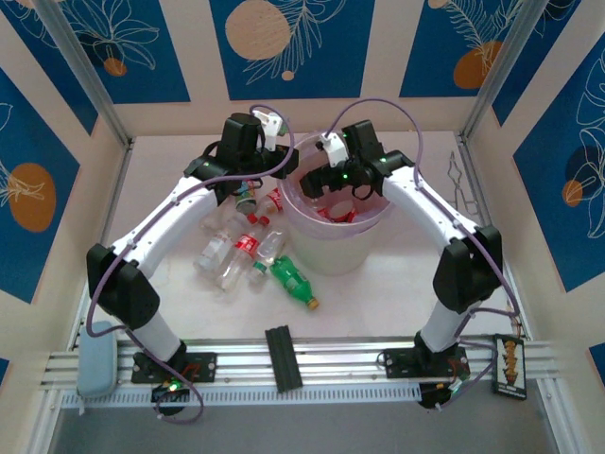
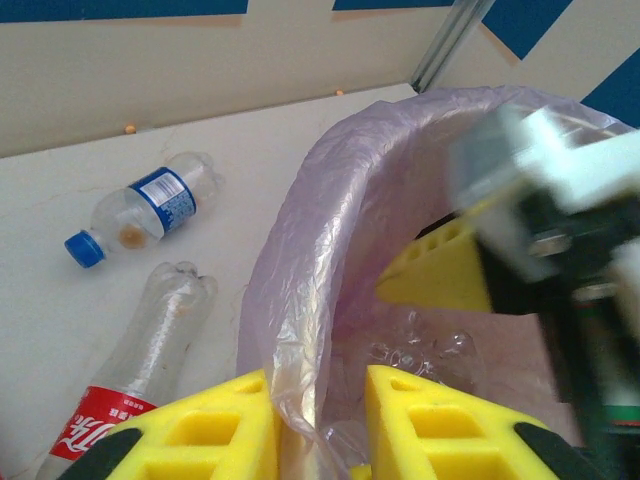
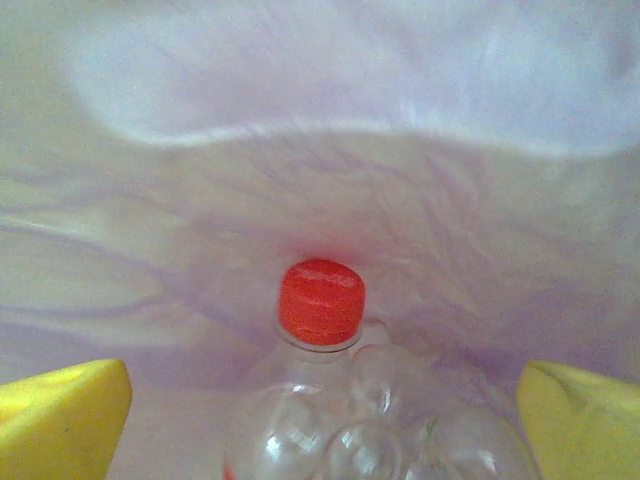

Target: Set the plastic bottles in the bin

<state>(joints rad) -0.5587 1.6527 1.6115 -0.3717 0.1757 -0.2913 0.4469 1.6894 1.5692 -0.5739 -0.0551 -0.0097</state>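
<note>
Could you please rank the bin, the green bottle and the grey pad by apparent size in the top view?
1. The bin, by far the largest.
2. The grey pad.
3. The green bottle, about as long as the pad but slimmer. The pad may be nearer the camera, so this order is unsure.

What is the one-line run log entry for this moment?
left gripper: shut on liner | right gripper: open over bin | red-capped bottle: in bin, ungripped | green bottle: on table
</note>
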